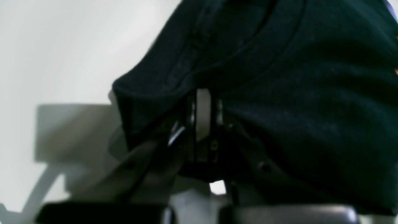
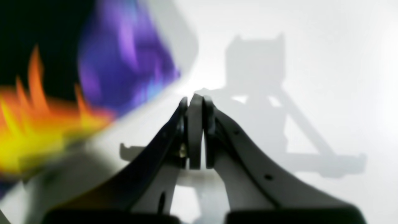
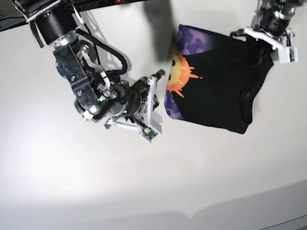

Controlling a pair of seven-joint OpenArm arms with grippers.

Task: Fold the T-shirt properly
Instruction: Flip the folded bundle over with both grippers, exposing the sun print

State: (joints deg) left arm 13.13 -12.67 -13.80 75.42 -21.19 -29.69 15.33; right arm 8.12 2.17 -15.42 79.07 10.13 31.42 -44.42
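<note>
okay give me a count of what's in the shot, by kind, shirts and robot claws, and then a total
T-shirt: 1, black with a sun and purple print
Claws: 2, the left claw shut on the T-shirt, the right claw shut on nothing beside it
Total: 3

Showing mostly black: the large short-sleeved cloth T-shirt [image 3: 220,88], bearing an orange-yellow spiky sun print [image 3: 179,74] along one edge and a purple patterned patch [image 3: 196,39] above it (blurred into flame-like streaks in the right wrist view). Lying beneath it, a plain off-white table [image 3: 47,187]. Appearing black and grey: the right gripper [image 2: 196,102].
</note>
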